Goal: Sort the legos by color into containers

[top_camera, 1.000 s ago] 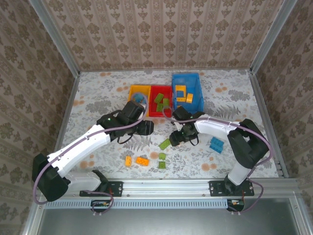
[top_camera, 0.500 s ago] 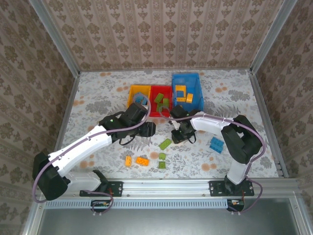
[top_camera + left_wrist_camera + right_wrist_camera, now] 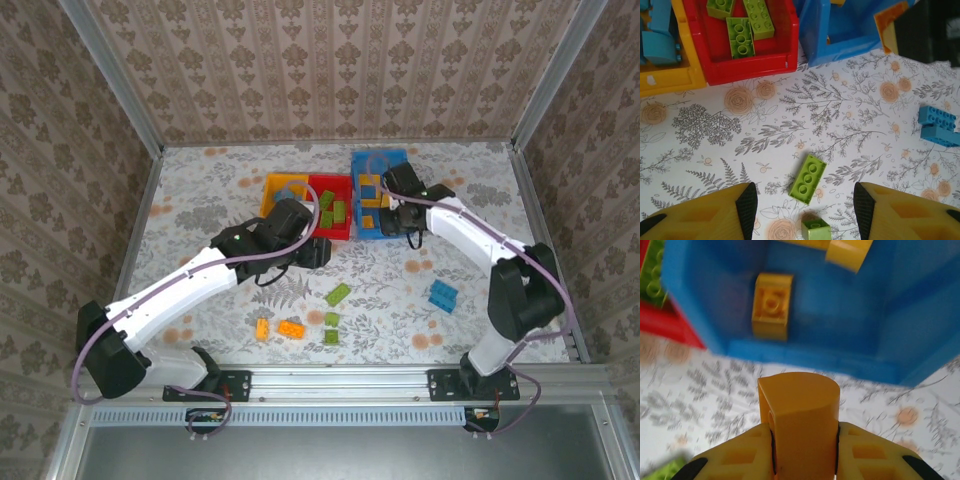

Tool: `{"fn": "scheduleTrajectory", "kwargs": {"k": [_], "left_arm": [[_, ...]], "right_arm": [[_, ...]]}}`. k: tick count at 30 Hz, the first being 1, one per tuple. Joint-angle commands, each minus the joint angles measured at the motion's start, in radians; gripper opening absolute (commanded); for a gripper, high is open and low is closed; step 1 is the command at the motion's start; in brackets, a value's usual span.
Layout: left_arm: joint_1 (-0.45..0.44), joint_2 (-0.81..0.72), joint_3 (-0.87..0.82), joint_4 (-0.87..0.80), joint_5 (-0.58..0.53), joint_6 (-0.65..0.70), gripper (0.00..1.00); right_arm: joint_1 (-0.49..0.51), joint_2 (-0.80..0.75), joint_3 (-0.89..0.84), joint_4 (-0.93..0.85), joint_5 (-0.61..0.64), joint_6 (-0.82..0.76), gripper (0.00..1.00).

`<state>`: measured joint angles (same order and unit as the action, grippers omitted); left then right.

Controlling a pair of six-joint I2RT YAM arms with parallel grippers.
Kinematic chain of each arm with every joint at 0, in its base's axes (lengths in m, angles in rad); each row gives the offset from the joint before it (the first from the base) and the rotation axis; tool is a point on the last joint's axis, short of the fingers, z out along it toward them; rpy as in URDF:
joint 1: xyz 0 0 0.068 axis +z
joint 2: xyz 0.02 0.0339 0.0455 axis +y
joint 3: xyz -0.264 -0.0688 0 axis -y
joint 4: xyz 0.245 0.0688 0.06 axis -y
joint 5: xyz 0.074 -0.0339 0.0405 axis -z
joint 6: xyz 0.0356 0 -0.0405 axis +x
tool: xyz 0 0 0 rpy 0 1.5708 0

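My right gripper [image 3: 408, 222] [image 3: 804, 445] is shut on an orange lego [image 3: 800, 412], held just short of the near wall of the blue bin [image 3: 398, 160] [image 3: 805, 357]. That bin holds orange legos [image 3: 772, 305]. The left gripper [image 3: 315, 250] [image 3: 805, 210] hangs open above the table with nothing between its fingers. Below it lie a green lego [image 3: 808, 178] [image 3: 338, 294] and a smaller green one [image 3: 816, 231]. The red bin [image 3: 316, 182] [image 3: 750, 65] holds green legos [image 3: 740, 37]. Blue legos [image 3: 660, 47] lie in the yellow bin [image 3: 272, 184] [image 3: 670, 82].
Loose on the table are two orange legos [image 3: 262, 329] [image 3: 291, 328], one more green one [image 3: 331, 320] [image 3: 331, 337] and a blue lego [image 3: 443, 296] [image 3: 938, 125] toward the right. The three bins stand side by side toward the back of the table.
My right gripper went from the table's middle, beside the green lego, up and right to the blue bin's near edge. The left gripper crept a little to the right.
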<state>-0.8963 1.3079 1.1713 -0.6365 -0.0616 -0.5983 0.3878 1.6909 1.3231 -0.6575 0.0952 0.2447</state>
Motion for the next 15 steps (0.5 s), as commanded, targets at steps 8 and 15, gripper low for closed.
{"fn": "scheduleTrajectory", "kwargs": {"k": [8,15], "left_arm": [[-0.006,0.005,0.032,0.004,-0.017,0.024,0.56],[-0.007,0.044,0.050,0.015,0.030,0.059,0.57]], "right_arm": [[-0.020,0.276,0.260,-0.089,0.124,0.044,0.32],[-0.014,0.253,0.266,-0.079,0.105,0.048,0.56]]}}
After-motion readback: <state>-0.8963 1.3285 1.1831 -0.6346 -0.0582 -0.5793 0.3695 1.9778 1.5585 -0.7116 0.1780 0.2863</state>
